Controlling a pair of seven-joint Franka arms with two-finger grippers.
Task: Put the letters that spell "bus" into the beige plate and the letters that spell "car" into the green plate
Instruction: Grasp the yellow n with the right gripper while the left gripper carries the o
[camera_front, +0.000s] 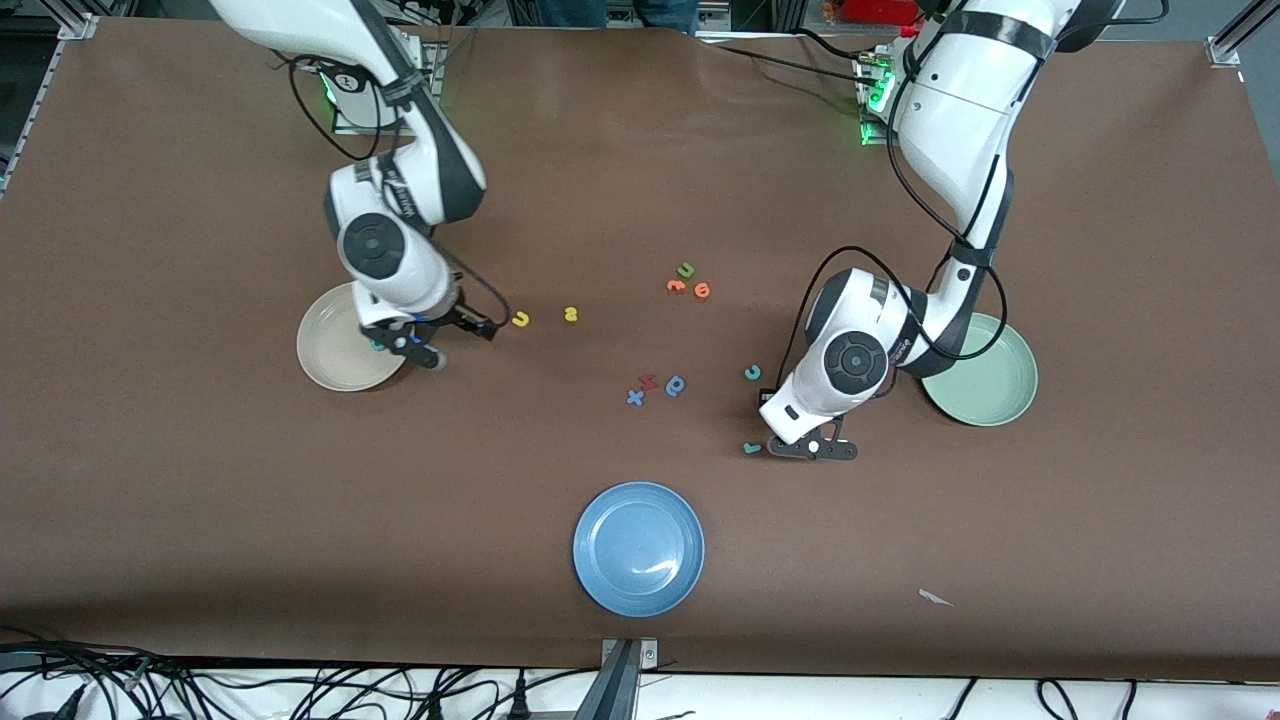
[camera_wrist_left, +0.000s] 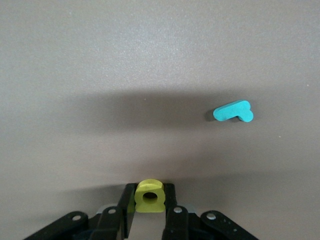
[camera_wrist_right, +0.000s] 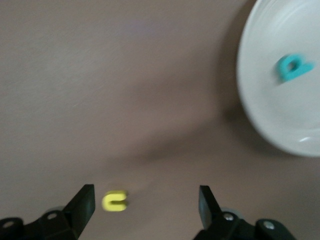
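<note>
Brown tabletop (camera_front: 200, 480) is filling the front view. At nine o'clock, the beige plate (camera_front: 330, 360) is holding the teal b (camera_wrist_right: 294, 67), and the right gripper (camera_wrist_right: 145, 207) is hanging released beside its rim, over the yellow u (camera_front: 520, 319). The yellow s (camera_front: 570, 314) is lying just beside that. At three o'clock, the left gripper (camera_wrist_left: 150, 212) is clenching the yellow a (camera_wrist_left: 149, 196) near the teal r (camera_front: 752, 448) and teal c (camera_front: 753, 372). The green plate (camera_front: 990, 390) is sitting toward the left arm's end.
</note>
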